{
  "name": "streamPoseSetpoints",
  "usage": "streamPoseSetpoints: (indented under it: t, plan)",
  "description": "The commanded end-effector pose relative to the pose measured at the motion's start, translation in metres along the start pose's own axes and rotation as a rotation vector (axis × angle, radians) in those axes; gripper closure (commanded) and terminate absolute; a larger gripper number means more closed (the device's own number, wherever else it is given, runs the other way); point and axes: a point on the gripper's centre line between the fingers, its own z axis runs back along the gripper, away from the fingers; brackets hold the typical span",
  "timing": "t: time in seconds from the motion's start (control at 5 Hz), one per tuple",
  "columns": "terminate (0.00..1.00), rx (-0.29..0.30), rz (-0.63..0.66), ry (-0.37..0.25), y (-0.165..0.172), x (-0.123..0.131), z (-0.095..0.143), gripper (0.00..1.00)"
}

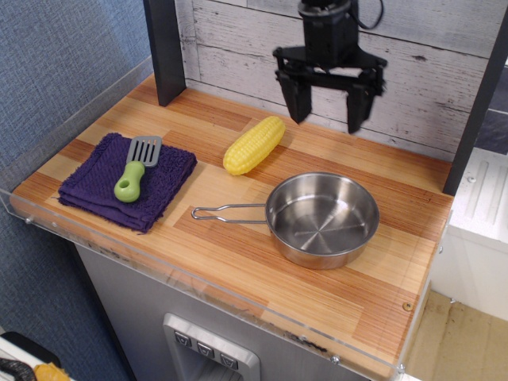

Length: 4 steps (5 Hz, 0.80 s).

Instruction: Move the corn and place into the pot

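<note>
The yellow corn point(254, 144) lies on the wooden counter, tilted, left of and behind the pot. The shiny steel pot point(322, 219) sits mid-right, its wire handle point(228, 212) pointing left. My black gripper point(329, 121) hangs open and empty high above the back of the counter, up and to the right of the corn, apart from it and behind the pot.
A purple cloth point(127, 180) at the left carries a green-handled spatula point(136, 168). A dark post point(166, 49) stands at the back left, another point(476, 111) at the right. A clear plastic lip point(198, 282) runs along the counter's front edge.
</note>
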Motion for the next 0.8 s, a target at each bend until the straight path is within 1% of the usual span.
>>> streamPoseSetpoints:
  t: [0.0,0.2,0.4,0.6]
  plan:
    - [0.00,0.025,0.074,-0.097,0.061,0.020,0.034,0.00]
    - [0.00,0.020,0.075,-0.102,0.074,0.013,0.044,0.00]
    - [0.00,0.000,0.049,-0.076,0.068,0.001,0.036,0.00]
    - [0.00,-0.015,0.018,-0.041,0.058,-0.010,0.020,0.00]
